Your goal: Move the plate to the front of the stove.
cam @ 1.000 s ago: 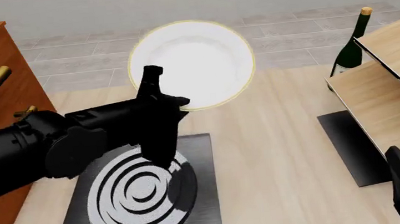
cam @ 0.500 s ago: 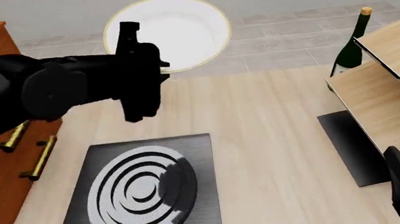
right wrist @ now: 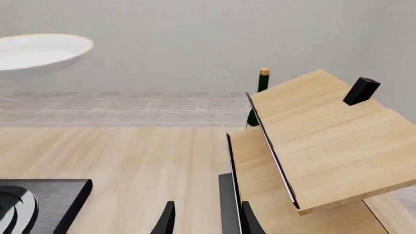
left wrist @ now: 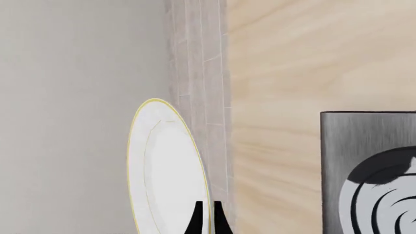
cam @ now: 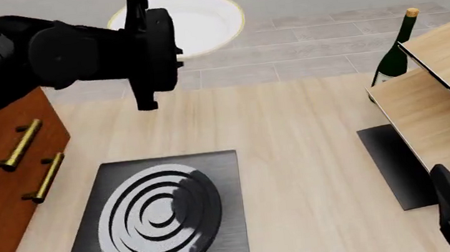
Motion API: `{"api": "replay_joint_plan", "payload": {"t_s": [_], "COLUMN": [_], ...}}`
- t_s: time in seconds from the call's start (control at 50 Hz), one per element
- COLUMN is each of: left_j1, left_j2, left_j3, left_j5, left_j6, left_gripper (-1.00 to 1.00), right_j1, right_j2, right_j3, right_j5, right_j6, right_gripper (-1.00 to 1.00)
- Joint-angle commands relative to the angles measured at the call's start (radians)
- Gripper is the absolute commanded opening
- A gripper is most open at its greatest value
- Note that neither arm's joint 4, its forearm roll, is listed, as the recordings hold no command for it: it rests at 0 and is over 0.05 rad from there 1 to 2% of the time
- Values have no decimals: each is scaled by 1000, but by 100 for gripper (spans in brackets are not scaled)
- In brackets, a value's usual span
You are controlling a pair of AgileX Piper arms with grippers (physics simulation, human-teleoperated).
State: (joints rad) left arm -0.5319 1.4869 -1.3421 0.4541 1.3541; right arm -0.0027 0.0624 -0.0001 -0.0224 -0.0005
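I have the plate (cam: 193, 22) pinched by its rim in my left gripper (left wrist: 204, 219), and in the left wrist view my two dark fingertips (left wrist: 197, 220) sit closed against the near edge of the white disc, the thin gold-yellow rim curving away from them. The plate is lifted clear of the table (cam: 293, 131) and hangs above and beyond the far edge of the stove (cam: 155, 218), off toward the grey back wall; in the front view my left arm covers the plate's left portion, and the plate sticks out past the gripper on the side away from the wooden cabinet (cam: 5, 180). The stove itself lies flat on the table below, its ringed burner (cam: 159, 217) uncovered, with the cabinet just beside it on one side and open tabletop on the other. My right gripper (right wrist: 204, 219) hangs low, well apart from the stove on the side opposite the cabinet (only its tips show in the right wrist view), its fingers parted with nothing between them, pointing at the edge of a light wooden shelf unit (right wrist: 312, 141) that stands on a plain black mat (cam: 392, 165). A green bottle (cam: 393, 52) with a gold cap stands behind that shelf, farther from the stove than the mat. From the right wrist view the plate appears as a shallow white oval high up against the wall.
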Motion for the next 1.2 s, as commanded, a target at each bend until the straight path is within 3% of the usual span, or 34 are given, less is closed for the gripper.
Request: {"api": "replay_joint_plan", "payload": {"t_s": [0.02,0.22,0.78,1.2], "left_j1": [4,20,72,91], "left_j2": [52,109,168,227], "left_j3": [-41,-70,1,-22], "left_j5": [18,18,-68,-99], "left_j6": [-42,-79,-104,-116], "left_gripper": [-100,-100,-100,-100], "right_j1": [2,3,4,4], "right_j2": [10,19,26,32], "right_j3": [0,0,0,0], "right_j5": [-6,-11,-16,-20], "right_j6": [0,2,1,0], "right_gripper": [100,100,100,100]}}
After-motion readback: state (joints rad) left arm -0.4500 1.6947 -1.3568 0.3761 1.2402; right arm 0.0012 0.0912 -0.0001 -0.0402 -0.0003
